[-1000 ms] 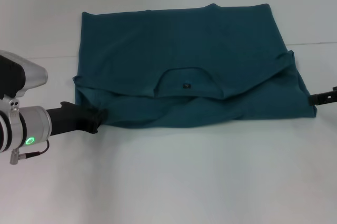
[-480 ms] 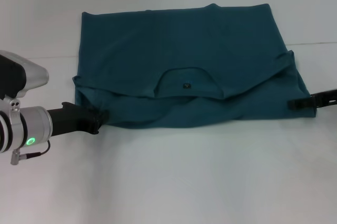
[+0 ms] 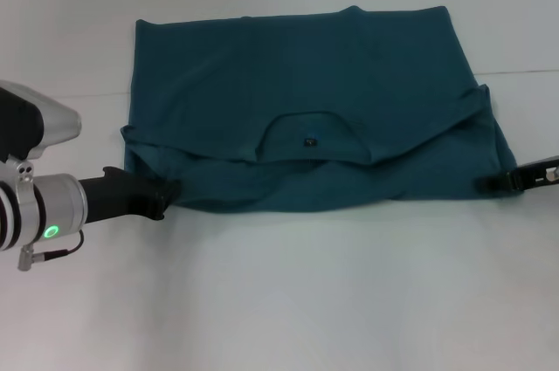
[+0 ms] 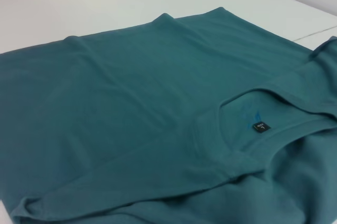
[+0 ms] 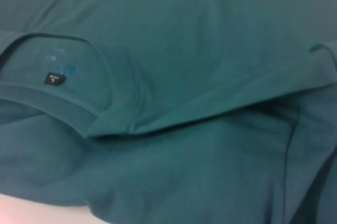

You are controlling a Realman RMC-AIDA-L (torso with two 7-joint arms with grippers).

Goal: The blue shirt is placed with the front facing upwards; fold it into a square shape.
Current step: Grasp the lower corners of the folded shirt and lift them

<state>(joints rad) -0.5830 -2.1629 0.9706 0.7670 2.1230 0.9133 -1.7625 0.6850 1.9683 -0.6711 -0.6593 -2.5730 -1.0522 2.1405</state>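
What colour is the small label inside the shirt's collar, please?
Black with pale print; the label shows best in the left wrist view.

The left gripper's fingers were tucked out of sight at the shirt's near left corner, so their spread could not be read. The right gripper showed only as a dark tip at the shirt's near right corner, its arm cut off by the head view's edge. The label's small print was too small to read. Both wrist views cropped the shirt and showed no fingers.
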